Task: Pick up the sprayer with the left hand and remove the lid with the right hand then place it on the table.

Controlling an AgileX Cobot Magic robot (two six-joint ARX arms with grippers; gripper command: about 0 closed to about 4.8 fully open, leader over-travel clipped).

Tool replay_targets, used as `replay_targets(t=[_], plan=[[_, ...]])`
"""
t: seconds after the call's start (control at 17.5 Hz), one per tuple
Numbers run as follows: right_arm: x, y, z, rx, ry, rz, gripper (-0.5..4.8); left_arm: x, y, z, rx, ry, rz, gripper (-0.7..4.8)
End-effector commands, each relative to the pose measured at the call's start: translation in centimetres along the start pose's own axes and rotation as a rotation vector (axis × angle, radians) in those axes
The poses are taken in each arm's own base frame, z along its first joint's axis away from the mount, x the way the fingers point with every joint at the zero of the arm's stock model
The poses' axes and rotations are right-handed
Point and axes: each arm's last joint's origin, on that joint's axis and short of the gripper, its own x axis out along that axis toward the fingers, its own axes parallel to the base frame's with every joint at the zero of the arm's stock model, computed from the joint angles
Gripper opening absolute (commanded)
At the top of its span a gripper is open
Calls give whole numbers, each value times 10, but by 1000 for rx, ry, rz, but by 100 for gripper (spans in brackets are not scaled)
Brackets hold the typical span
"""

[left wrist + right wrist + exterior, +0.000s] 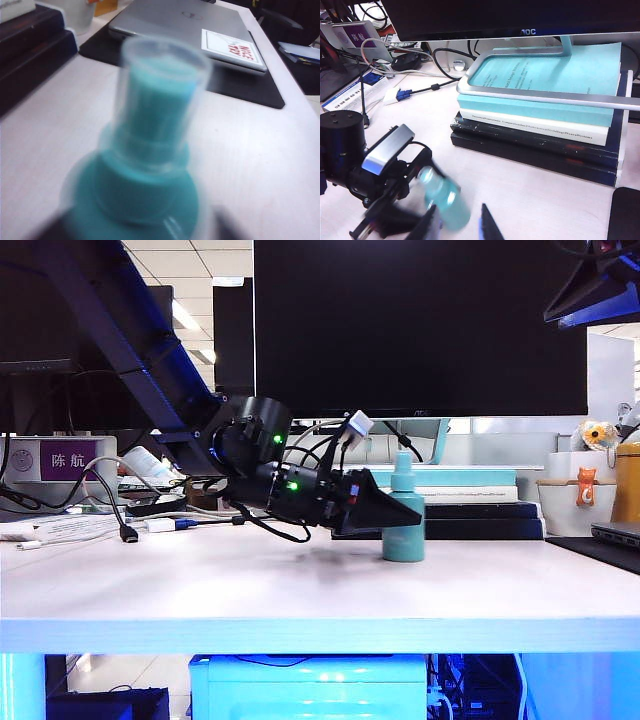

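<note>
The teal sprayer (404,528) stands upright on the white table (300,590), right of the middle. The clear lid (162,100) sits over its spray head. My left gripper (398,516) reaches in low from the left, its fingers on either side of the bottle's body (145,200). The jaws look open, with a pale gap at one finger. My right gripper (460,227) hangs open high above the sprayer (445,200), holding nothing. In the exterior view the right arm (600,285) shows only at the top right corner.
A stack of books (540,120) under the monitor stand (545,90) lies just behind the sprayer. A silver laptop (185,25) on a black mat sits toward the table's right end. Cables and plugs (130,530) lie at the back left. A white cup (575,505) stands back right.
</note>
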Motion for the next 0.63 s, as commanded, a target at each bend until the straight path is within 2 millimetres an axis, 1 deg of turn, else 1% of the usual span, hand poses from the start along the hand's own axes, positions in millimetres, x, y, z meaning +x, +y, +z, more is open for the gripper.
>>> replay_targets(t=[0.06,0.11,0.17,0.23,0.29,0.34,0.51,0.63], plan=[[0,1,3,-11,-11,5,107,10,-7,6,-15,-6,-37,285],[0,1,3,-11,-11,7,107,12,-10,8,-41,-9,-59,285],[0,1,3,-11,-10,18,107,13,-11,14,-129,-16,-140,266],[0,2,2,-10,-7,38,107,12,-11,26,-182,-16,-182,243],[0,2,2,-8,-4,39,107,11,-11,33,-182,-20,-186,215],[0,2,1,-2,3,41,107,9,-12,40,-177,-26,-197,205],[1,4,-2,17,34,139,107,1,-19,69,-196,-47,-285,205],[2,5,-4,28,51,207,108,-2,-23,80,-235,-49,-339,205]])
